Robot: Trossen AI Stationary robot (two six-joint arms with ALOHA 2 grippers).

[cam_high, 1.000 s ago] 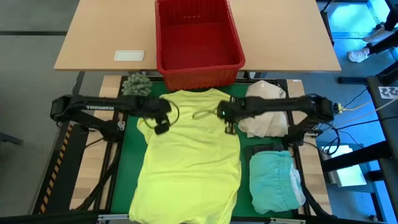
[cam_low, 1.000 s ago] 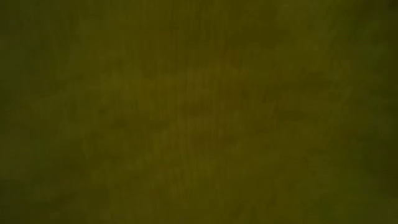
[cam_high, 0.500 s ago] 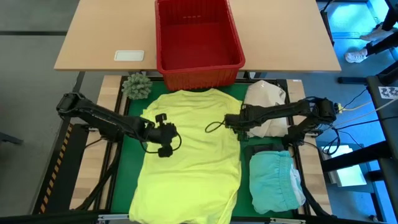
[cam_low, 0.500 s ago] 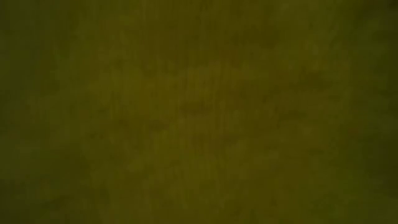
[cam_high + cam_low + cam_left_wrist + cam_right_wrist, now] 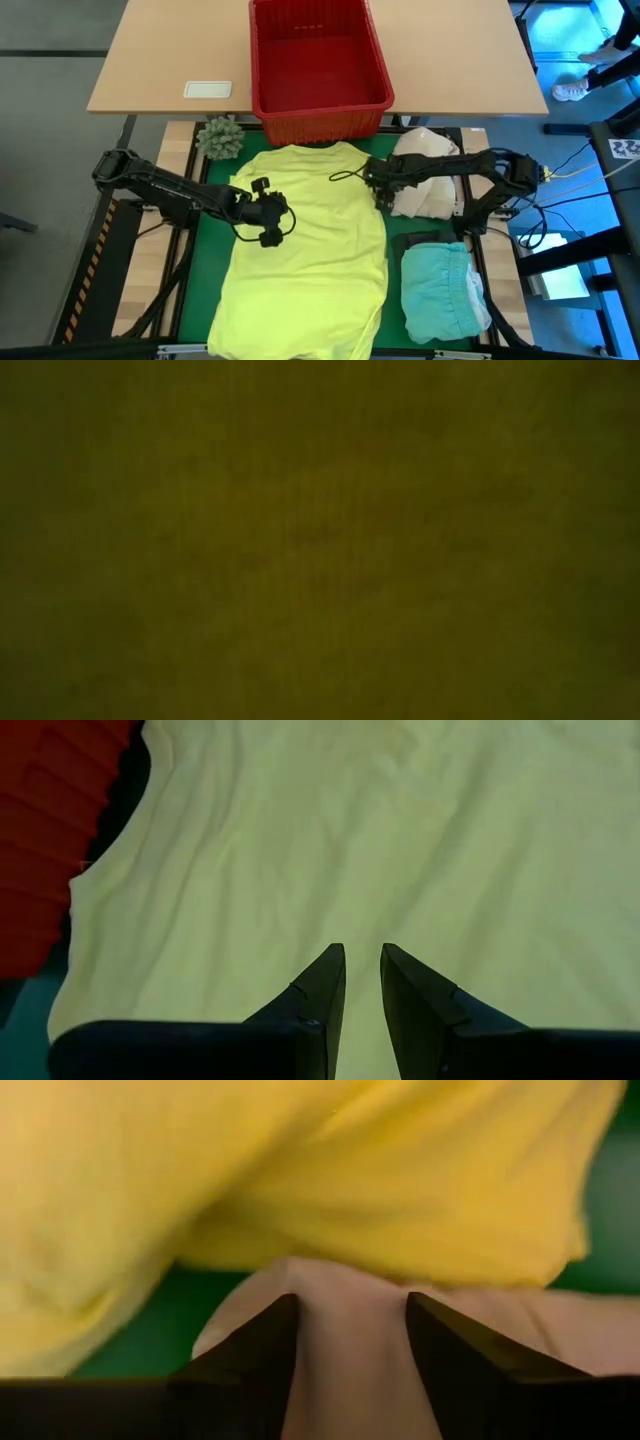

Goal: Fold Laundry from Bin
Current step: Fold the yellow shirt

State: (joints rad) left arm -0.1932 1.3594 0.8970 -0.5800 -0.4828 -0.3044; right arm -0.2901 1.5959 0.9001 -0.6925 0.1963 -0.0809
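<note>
light: even overhead, soft shadows | low view: dark olive murk | right wrist: blurred

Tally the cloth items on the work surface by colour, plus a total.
Yellow: 1, the yellow shirt spread on the green mat
Turquoise: 1, the turquoise garment, folded
Cream-white: 1, the cream bundle
Dark: 1, the dark cloth under the turquoise one
Total: 4

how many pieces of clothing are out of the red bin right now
2. The yellow shirt lies spread flat on the green mat between the arms; the turquoise garment sits folded beside it, on the right arm's side. The red bin looks empty. Others may be hidden.
</note>
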